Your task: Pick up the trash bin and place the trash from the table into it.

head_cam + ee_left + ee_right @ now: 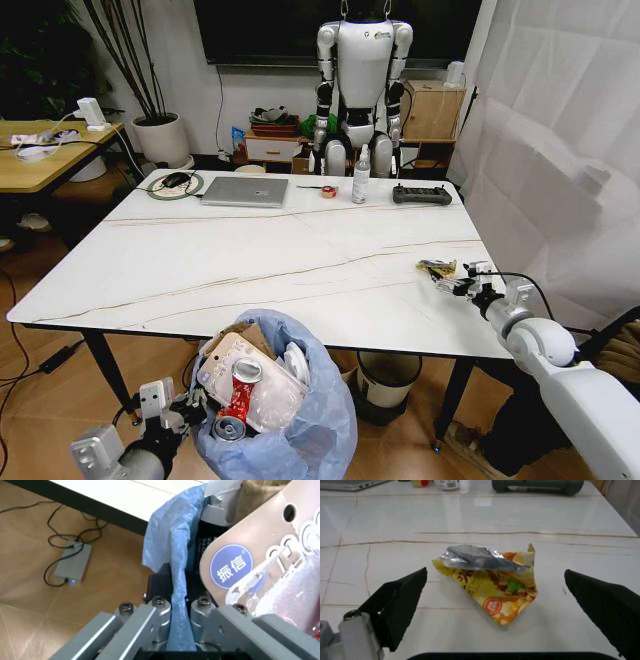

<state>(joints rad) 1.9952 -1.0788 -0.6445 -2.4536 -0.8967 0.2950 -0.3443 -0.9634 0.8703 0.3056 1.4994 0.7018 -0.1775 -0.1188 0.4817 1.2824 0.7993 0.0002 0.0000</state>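
The trash bin (318,425), lined with a billowing light-blue bag, hangs below the table's (250,270) near edge. It holds trash: cardboard, a red can (238,395) and plastic packaging. My left gripper (185,410) is shut on the bag-covered rim (176,592), with printed cardboard (235,562) just inside. On the table near its right edge lies a crumpled yellow-green snack wrapper (437,267). My right gripper (458,285) is open just short of it. In the right wrist view the wrapper (492,579) lies between the two black fingers (400,603), untouched.
At the table's far side lie a silver laptop (245,191), a spray bottle (360,175), a black controller (421,195), a tape roll (328,191) and a mouse (176,181). A black bin with a white rim (388,378) stands under the table. A power adapter (72,564) lies on the floor.
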